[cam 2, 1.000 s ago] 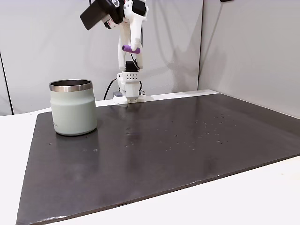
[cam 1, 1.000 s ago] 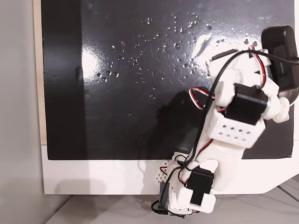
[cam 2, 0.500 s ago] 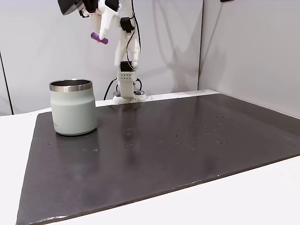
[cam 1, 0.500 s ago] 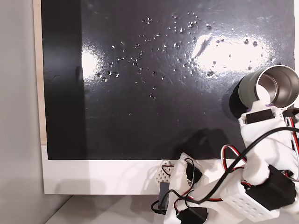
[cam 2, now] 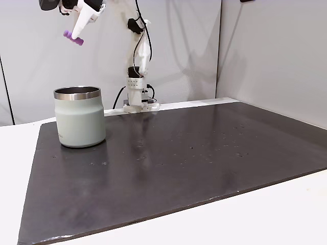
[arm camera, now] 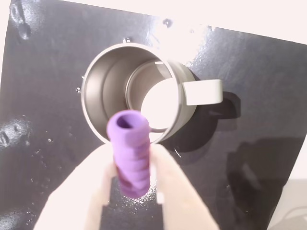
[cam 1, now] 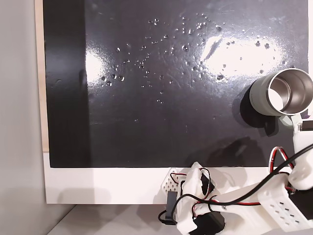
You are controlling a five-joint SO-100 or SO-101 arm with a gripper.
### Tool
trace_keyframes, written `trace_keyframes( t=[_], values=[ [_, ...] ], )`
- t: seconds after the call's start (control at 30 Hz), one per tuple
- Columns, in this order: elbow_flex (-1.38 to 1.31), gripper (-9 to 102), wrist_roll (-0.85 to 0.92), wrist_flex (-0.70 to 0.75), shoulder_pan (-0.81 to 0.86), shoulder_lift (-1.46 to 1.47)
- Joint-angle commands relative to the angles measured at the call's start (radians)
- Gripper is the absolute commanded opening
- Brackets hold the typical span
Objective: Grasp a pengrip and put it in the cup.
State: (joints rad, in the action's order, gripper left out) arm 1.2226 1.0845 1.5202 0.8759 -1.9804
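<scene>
The pengrip (arm camera: 129, 152) is sitting pinched between the gripper's (arm camera: 130, 191) two fingers, high over the mat (cam 2: 179, 163). Its long axis is pointing ahead and down toward the cup (arm camera: 136, 93), which is standing below, near the mat's edge. No readable writing is showing.

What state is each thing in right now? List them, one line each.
pengrip: clamped between the claw's fingers, held in the air above the cup.
cup: upright on the black mat, open, nothing visible inside.
claw: shut on the pengrip, raised high over the cup.
black mat: flat, speckled with small droplets.
</scene>
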Motion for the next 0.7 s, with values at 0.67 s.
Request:
trace_keyframes(
  t=[0.67],
  values=[
    [-0.104,0,-0.232,-0.103,-0.1,0.282]
  ],
)
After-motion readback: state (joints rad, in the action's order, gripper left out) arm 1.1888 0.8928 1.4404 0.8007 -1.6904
